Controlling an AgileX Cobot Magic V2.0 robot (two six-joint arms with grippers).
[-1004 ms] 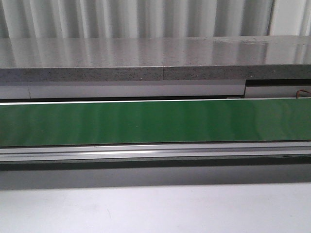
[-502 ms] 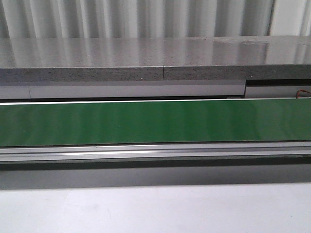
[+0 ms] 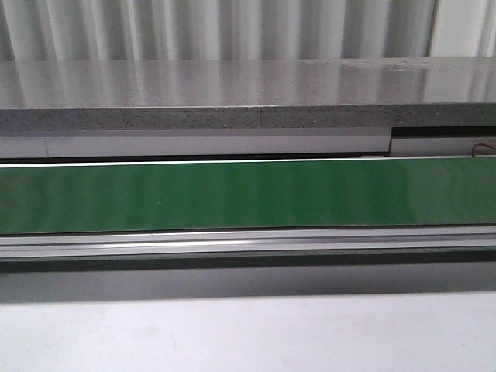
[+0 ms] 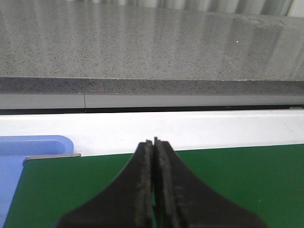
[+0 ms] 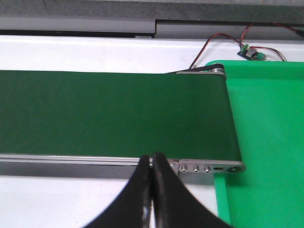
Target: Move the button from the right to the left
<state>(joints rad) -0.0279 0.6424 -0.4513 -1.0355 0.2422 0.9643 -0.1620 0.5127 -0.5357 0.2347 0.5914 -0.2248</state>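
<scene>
The button is out of view in every frame. The green conveyor belt (image 3: pixel 248 194) runs across the front view with nothing on it. My left gripper (image 4: pixel 154 142) is shut and empty, over the belt's left end (image 4: pixel 71 190) near a blue tray (image 4: pixel 28 147). My right gripper (image 5: pixel 152 157) is shut and empty, at the near rail of the belt's right end (image 5: pixel 142 114), beside a green tray (image 5: pixel 266 142). Neither gripper shows in the front view.
A grey speckled counter (image 3: pixel 232 85) runs behind the belt. A metal rail (image 3: pixel 248 242) lines its near side, with a white table (image 3: pixel 248 333) in front. Red and black wires (image 5: pixel 223 40) and a small circuit board (image 5: pixel 251 53) lie behind the green tray.
</scene>
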